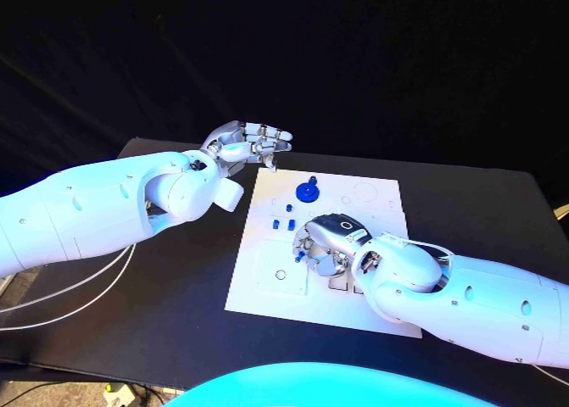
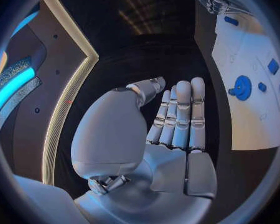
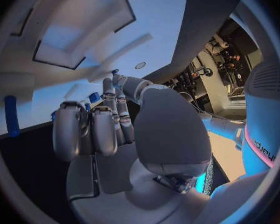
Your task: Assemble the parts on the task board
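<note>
The task board (image 1: 266, 280) lies flat at the middle of the black table (image 1: 480, 203), a white plate with small shallow recesses; on it, toward twelve o'clock, stands a round blue part (image 1: 308, 193) with a short stem rising from a disc; a little nearer, at about eleven o'clock from the board's centre, sit two small blue blocks (image 1: 281, 225) side by side.

These pieces look to me like hard moulded plastic, light and stiff, nothing that would crush; smooth enough, I'd guess, to slide on the board or twist out of a loose pinch; the sensible hold on the round one would be across its stem or the rim of the disc, and on the blocks across their two long faces, fingertips only.

The right hand (image 1: 330, 248) is down over the middle of the board, palm toward the plate, fingers curled in; a bit of blue shows right at its fingertips in the head view, and blue pieces peek past the fingers in its own wrist view, but whether it actually pinches one or merely rests beside it I cannot tell.

The left hand (image 1: 250, 142) is held up off the board at about eleven o'clock, beyond the board's far corner; its wrist view shows the fingers (image 2: 182, 115) straight, side by side, with nothing in them; it looks released and idle.
</note>
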Available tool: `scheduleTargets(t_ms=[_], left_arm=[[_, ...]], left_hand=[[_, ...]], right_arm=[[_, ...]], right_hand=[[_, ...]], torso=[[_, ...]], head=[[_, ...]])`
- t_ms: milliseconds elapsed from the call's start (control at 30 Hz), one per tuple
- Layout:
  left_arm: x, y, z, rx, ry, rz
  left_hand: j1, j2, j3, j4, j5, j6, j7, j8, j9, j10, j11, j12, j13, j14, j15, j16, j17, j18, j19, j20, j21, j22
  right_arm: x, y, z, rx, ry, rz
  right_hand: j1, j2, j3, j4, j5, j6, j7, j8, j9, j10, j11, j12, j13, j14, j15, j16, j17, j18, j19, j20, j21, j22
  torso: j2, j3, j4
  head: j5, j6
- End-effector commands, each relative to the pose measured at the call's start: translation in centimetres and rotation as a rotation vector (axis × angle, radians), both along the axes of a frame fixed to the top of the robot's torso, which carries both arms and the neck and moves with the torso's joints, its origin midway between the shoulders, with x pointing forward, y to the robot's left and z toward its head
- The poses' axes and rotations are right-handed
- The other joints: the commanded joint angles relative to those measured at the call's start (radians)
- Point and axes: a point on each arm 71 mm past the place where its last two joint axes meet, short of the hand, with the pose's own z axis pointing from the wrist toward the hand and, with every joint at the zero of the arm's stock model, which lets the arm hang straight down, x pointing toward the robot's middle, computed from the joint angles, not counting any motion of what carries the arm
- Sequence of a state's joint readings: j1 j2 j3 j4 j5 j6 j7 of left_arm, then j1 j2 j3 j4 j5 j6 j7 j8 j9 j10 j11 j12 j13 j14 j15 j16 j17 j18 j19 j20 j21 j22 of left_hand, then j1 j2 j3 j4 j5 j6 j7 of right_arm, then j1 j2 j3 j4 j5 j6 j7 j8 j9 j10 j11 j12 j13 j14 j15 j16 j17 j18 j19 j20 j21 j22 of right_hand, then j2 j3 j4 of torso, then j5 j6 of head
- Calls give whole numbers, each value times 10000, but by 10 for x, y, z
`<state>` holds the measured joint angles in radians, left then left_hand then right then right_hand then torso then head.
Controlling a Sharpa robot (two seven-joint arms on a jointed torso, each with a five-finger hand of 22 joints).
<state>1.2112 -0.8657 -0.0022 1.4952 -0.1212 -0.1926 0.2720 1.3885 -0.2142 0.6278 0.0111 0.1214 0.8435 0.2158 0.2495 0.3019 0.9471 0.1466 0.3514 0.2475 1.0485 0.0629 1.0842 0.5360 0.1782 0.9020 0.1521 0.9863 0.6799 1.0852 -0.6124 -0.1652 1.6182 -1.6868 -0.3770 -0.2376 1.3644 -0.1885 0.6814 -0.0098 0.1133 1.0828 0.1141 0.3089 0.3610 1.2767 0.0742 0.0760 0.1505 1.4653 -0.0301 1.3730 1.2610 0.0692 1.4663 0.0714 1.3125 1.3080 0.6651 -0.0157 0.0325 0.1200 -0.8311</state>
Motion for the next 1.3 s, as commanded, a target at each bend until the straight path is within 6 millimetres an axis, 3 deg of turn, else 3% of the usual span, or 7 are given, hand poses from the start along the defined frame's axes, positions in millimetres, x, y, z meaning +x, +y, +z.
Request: scheduleTargets(t_ms=[33, 967, 1033, 1300], left_arm=[[0, -2, 1, -108, 12, -130], [-1, -2, 1, -91, 98, -212], [-1, -2, 1, -88, 105, -213], [-1, -2, 1, -75, 120, -217]], left_hand=[[7, 57, -66, -3, 37, -83, 17, -52, -9, -80, 0, 55, 4, -80, 22, -38, -16, 64, -13, 36, -48, -9], [-18, 54, -88, 12, 36, -114, 24, -46, -17, -145, 11, 67, 0, -100, 33, -34, -24, 65, -23, 49, -69, -23], [-18, 54, -88, 12, 36, -114, 24, -46, -17, -145, 11, 67, 0, -100, 33, -34, -24, 65, -23, 49, -69, -23], [-22, 54, -93, 15, 35, -121, 26, -42, -18, -168, 15, 69, -1, -107, 37, -34, -27, 65, -27, 53, -76, -27]], right_arm=[[-1, 0, -3, -360, -16, 94], [-5, 10, -6, -566, 66, 337], [-5, 10, -6, -528, 117, 319], [-4, 8, -5, -399, 100, 108]], right_hand=[[7, 110, 3, -70, 63, 6, 24, 31, 16, 348, -291, 51, 4, 544, -48, -54, -9, -147, 398, -45, -39, 1153], [-134, 95, -19, -98, 10, -92, 69, -22, 37, 266, -251, -41, -12, 535, -15, -49, -29, -138, 375, -37, -102, 1128], [-451, -89, -186, -34, 40, -504, 168, -273, -26, 30, -144, -129, -52, 529, 74, -34, -48, -135, 353, 14, -153, 1110], [-929, -489, -414, 85, 147, -1282, 218, -776, -161, -461, -53, -128, -139, 491, 152, -30, -130, -80, 272, 92, -415, 986]], torso=[[2, -3, -5], [2, 0, -1], [-1, 3, -5], [-1, 7, -12]], head=[[15, -22], [6, -47], [11, -51], [1, -11]])
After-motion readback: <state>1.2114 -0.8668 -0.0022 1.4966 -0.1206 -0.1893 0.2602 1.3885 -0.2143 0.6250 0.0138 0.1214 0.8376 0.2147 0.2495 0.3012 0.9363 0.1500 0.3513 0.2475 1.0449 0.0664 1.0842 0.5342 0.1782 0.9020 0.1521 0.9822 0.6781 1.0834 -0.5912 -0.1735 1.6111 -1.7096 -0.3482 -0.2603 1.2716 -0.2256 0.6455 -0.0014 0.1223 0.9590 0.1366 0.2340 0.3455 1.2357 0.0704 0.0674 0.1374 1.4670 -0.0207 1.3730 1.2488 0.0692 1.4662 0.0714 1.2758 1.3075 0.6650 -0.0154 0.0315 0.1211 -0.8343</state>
